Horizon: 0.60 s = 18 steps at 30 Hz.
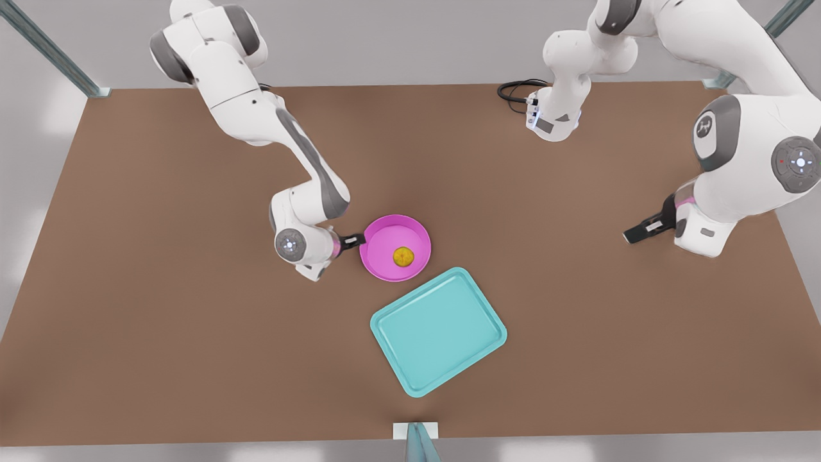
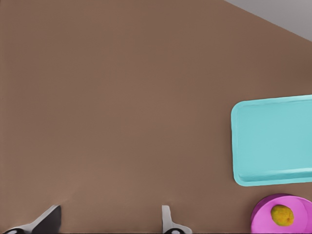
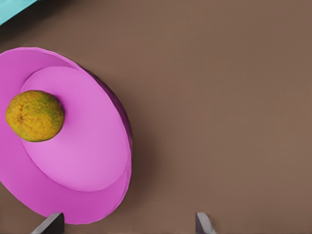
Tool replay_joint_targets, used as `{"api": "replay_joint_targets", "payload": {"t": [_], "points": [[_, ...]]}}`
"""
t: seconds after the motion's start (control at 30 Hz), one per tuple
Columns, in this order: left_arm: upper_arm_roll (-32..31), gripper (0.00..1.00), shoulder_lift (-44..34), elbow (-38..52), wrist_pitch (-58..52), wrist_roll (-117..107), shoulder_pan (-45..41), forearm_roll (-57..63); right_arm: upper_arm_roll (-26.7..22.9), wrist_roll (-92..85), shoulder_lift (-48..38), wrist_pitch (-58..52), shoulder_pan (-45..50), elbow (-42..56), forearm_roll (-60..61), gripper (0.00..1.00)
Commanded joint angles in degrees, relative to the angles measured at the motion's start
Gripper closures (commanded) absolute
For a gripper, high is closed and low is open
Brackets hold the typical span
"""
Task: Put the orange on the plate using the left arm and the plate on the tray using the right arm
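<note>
The orange (image 1: 403,256) sits in the plate (image 1: 385,266), which lies just beside the tray's (image 1: 439,331) far corner, apart by a narrow strip of table (image 1: 192,333). The right gripper (image 1: 354,240), fingers spread, stands at the plate's rim on the front view's left. The left gripper (image 1: 635,233), fingers spread, hangs well apart over bare table. The tray's inside is bare.

- A brown table (image 1: 192,333) carries the scene.
- A coiled black cable (image 1: 516,91) lies near the table's far edge.
- Metal frame posts (image 1: 51,48) stand at the far corners.
- A small white bracket (image 1: 415,431) sits at the near edge's middle.
</note>
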Motion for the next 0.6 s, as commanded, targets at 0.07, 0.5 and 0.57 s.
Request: {"api": "replay_joint_targets", "payload": {"t": [0.07,0.5,0.57], "points": [[-0.99,0.0,0.91,1.04,-3.51,23.72,1.26,3.33,1.1,4.59,0.31,8.78,0.0,-2.11,4.76,0.0],[-0.91,0.0,2.14,3.86,-4.47,24.43,1.26,2.98,3.47,2.65,8.57,10.19,0.09,2.28,4.94,0.0],[-0.91,0.0,2.14,3.77,-4.47,24.43,1.26,3.07,3.47,2.57,8.66,10.19,0.09,2.28,4.85,0.0]]}}
